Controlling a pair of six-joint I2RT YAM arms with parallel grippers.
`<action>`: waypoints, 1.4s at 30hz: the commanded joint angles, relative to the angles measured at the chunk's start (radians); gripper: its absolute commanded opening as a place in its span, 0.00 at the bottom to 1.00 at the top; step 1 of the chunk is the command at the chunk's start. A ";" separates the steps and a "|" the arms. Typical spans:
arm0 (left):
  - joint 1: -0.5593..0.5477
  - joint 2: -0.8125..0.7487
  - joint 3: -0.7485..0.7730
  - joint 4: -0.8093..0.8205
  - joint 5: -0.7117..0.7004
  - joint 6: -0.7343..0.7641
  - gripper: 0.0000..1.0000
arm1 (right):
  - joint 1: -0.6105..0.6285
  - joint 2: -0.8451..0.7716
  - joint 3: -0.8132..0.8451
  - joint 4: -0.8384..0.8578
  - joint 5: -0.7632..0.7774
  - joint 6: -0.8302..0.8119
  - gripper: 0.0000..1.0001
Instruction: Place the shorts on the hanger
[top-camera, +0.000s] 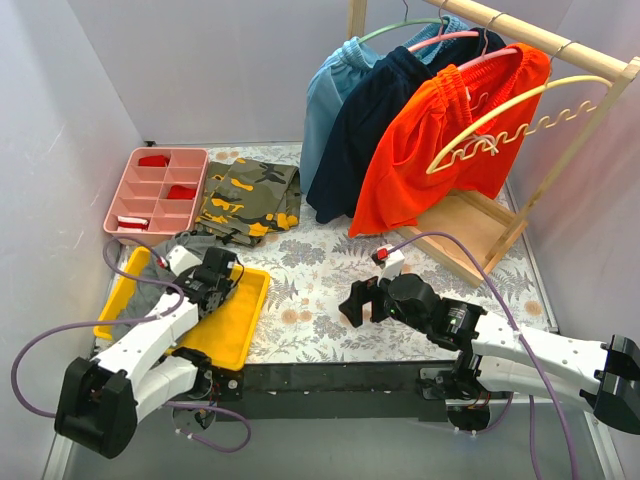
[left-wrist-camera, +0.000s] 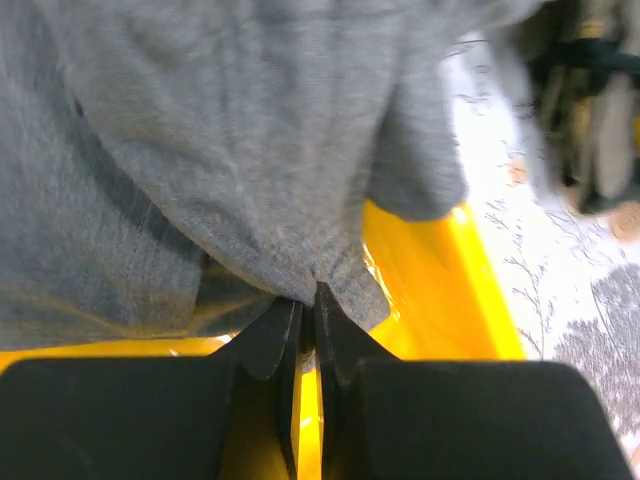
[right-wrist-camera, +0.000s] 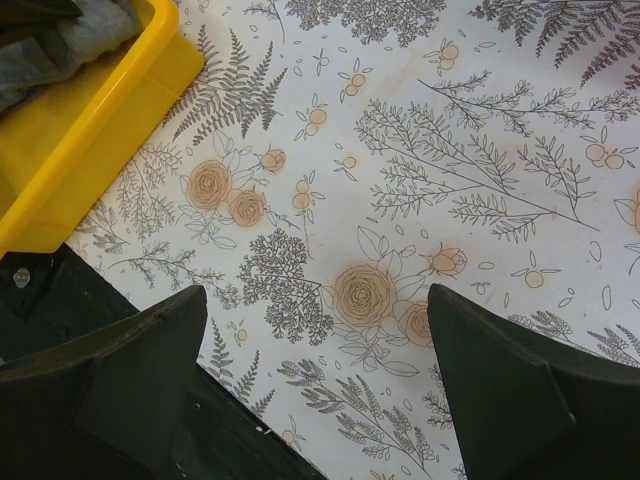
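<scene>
The dark grey shorts (top-camera: 158, 268) lie bunched in the yellow tray (top-camera: 245, 320) at the near left. My left gripper (top-camera: 213, 283) is down in the tray, and in the left wrist view it (left-wrist-camera: 308, 297) is shut on an edge fold of the shorts (left-wrist-camera: 250, 150), which fill the view above the jaws. The cream hanger (top-camera: 500, 128) with the wavy lower bar hangs bare at the right end of the wooden rack (top-camera: 545, 40). My right gripper (top-camera: 352, 302) is open and empty, low over the floral cloth (right-wrist-camera: 400, 150), as the right wrist view (right-wrist-camera: 318, 300) also shows.
Light blue, navy and orange shorts (top-camera: 430, 140) hang on the rack on other hangers. A camouflage garment (top-camera: 245, 200) and a pink divided box (top-camera: 155, 188) lie at the back left. The tray's corner (right-wrist-camera: 100, 110) shows in the right wrist view, with the table's dark front edge (right-wrist-camera: 60, 300) below it.
</scene>
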 joint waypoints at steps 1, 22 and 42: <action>-0.001 -0.108 0.155 0.022 -0.099 0.275 0.00 | -0.003 -0.011 0.049 0.034 0.012 -0.012 0.98; -0.001 0.126 1.372 0.046 0.786 1.073 0.00 | -0.006 0.027 0.355 -0.045 0.095 -0.094 0.99; -0.001 -0.410 0.513 -0.024 1.141 0.868 0.00 | -0.008 -0.122 0.149 -0.006 0.221 -0.061 0.98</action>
